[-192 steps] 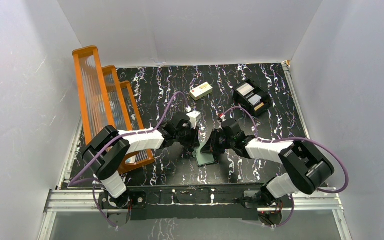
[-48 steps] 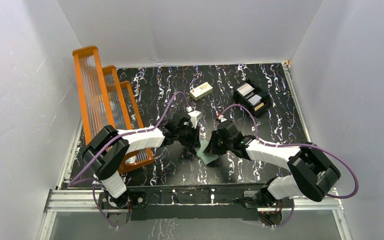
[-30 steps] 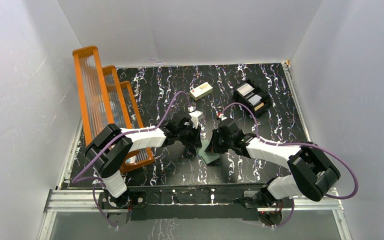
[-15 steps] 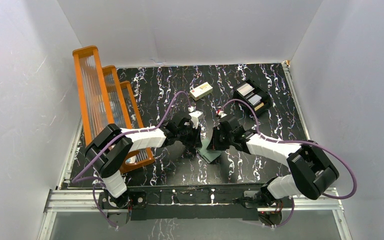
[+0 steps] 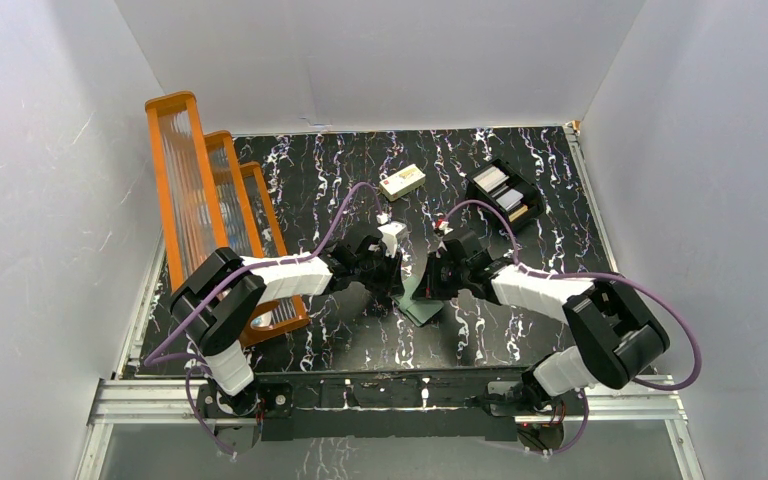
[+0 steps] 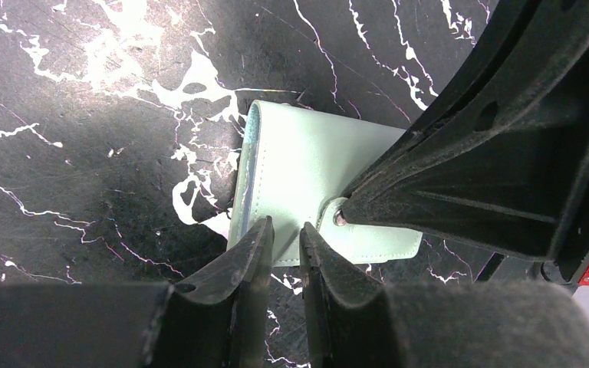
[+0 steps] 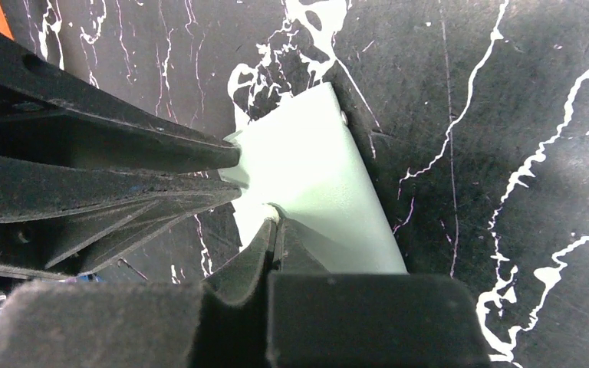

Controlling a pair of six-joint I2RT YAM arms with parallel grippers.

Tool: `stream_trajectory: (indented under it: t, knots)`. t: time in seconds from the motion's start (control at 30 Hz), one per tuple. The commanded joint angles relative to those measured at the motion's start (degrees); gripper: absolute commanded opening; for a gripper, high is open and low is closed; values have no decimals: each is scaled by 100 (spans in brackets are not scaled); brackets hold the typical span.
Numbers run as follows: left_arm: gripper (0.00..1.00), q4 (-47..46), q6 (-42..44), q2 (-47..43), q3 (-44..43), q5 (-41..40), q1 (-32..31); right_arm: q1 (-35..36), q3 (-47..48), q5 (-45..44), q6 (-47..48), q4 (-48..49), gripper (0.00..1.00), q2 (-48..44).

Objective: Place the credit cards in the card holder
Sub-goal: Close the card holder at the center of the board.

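Card holder point(image 5: 418, 303): located on the desk point(image 5: 360, 340) at the centre of the top view. It appears closed, and both end effectors are on it.

Step in hand, as judged: opening the holder. No card has been inserted. The next move calls for the snap tab point(image 6: 368, 234) to be peeled off the face while the opposite edge is restrained, so that the holder does not drag across the desk.

Left arm: reaches from lower left toward the centre, forearm low and nearly level. The left end effector point(image 6: 285, 230) sits over the holder's lower edge in the left wrist view, jaws narrowly apart. Whether they pinch that edge cannot be told.

Right arm: reaches from lower right, wrist pitched down. The right end effector point(image 7: 274, 218) has its jaws together, tips touching the holder at the tab beside the stud point(image 6: 340, 218). Whether the tab is caught between them cannot be told.

Credit cards point(image 5: 490, 178): the pale pieces in the black tray point(image 5: 530, 215) at upper right are apparently the cards. They lie well apart from the holder.
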State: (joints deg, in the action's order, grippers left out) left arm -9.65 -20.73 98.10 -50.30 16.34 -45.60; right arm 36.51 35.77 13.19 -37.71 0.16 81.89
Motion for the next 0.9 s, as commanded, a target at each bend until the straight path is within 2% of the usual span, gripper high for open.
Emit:
stream_trajectory:
  t: [0.0, 0.2, 0.47, 0.87]
  knots:
    - [19, 392, 144, 42, 143, -108, -27, -113, -157, -251, 28, 0, 0, 121]
    - [19, 422, 155, 62, 114, -154, -26, -140, -338, -335, -29, -33, 0, -149]
    - [20, 534, 192, 96, 115, -237, -25, -144, -250, 60, -261, 35, 0, -457]
    - [20, 604, 227, 73, 21, -219, -26, -192, -483, -289, -250, -76, 0, -86]
